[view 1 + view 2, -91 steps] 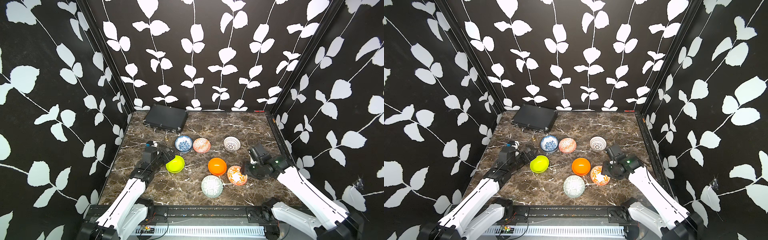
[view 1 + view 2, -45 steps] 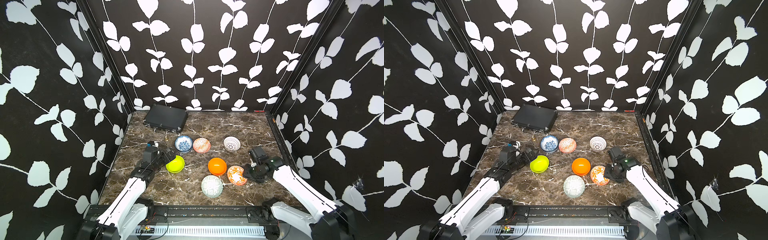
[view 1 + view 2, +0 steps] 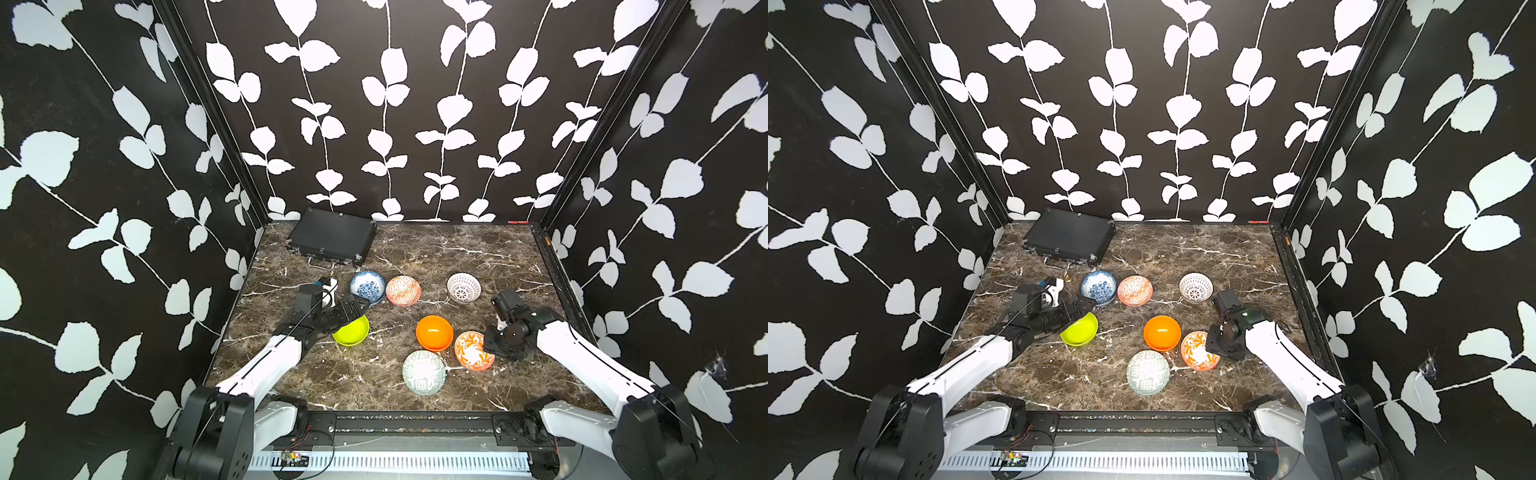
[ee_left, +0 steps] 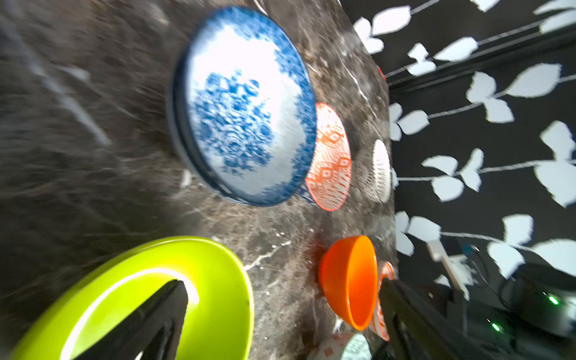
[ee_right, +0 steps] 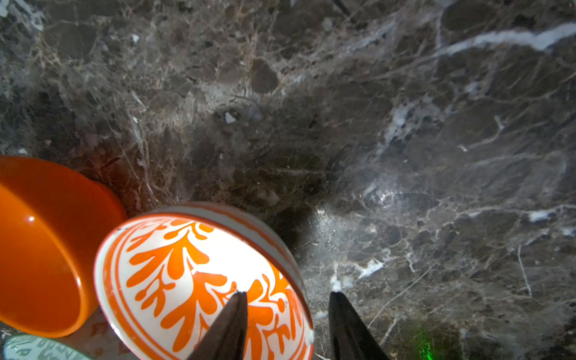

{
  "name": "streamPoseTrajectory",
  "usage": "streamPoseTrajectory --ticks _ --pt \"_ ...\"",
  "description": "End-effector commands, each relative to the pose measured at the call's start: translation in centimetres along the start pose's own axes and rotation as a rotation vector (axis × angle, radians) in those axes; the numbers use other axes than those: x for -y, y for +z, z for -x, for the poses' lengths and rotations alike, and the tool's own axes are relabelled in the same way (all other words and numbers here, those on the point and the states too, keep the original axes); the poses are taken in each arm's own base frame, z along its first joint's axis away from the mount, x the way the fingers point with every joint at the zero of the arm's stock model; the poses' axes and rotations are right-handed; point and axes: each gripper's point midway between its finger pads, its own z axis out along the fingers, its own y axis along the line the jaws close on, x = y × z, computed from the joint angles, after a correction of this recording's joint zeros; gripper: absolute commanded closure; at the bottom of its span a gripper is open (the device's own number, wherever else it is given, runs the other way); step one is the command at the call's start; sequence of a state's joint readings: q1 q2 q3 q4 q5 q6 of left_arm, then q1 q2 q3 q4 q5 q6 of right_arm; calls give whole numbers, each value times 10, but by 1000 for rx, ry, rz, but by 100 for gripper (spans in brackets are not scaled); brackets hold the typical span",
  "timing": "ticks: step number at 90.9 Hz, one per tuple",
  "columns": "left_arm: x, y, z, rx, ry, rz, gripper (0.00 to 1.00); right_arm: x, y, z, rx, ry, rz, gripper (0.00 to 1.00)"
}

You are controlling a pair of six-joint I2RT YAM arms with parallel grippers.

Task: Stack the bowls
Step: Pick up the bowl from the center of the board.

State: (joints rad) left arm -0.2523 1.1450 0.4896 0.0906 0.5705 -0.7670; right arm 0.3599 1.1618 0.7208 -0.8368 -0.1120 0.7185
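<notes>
Seven bowls sit on the marble table [image 3: 457, 249]. At the back stand a blue-white floral bowl [image 3: 367, 286] [image 4: 246, 106], an orange-white patterned one [image 3: 403, 290] and a white lattice one [image 3: 464, 286]. Nearer are a lime bowl [image 3: 352, 331] [image 4: 156, 296], a plain orange bowl [image 3: 434, 332] [image 5: 40, 246], an orange-white leaf-patterned bowl [image 3: 471, 351] [image 5: 193, 280] and a pale green bowl [image 3: 424, 372]. My left gripper [image 3: 354, 311] [image 4: 282, 282] is open wide, one finger over the lime bowl. My right gripper [image 3: 487, 350] [image 5: 286, 294] straddles the leaf-patterned bowl's rim, jaws apart.
A flat black case [image 3: 332, 241] lies at the back left corner. Black leaf-patterned walls [image 3: 124, 208] close in the table on three sides. The plain orange, leaf-patterned and pale green bowls crowd close together near the front.
My right gripper's jaws have narrowed around the leaf-patterned bowl's rim and the arm has shifted slightly. The left arm has moved sideways and slightly down; all bowls have stayed put.
</notes>
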Motion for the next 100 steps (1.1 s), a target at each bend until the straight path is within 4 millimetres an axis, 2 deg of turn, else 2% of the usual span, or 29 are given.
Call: streamPoseTrajectory --ticks 1,23,48,67,86,100 --pt "42 -3 5 -8 96 -145 1 0 1 5 13 -15 -9 58" --pt "56 -5 -4 -13 162 -141 1 -1 10 7 -2 -14 -12 65" --pt "54 -3 -6 -26 158 -133 1 4 10 6 -3 -23 -42 77" --pt "49 -1 -2 -11 152 -103 1 10 6 5 4 -34 -67 86" --pt "51 -1 -3 -17 149 -112 1 10 -4 6 25 -37 -64 100" --pt "55 -2 -8 -20 146 -111 1 8 -16 8 39 -44 -59 100"
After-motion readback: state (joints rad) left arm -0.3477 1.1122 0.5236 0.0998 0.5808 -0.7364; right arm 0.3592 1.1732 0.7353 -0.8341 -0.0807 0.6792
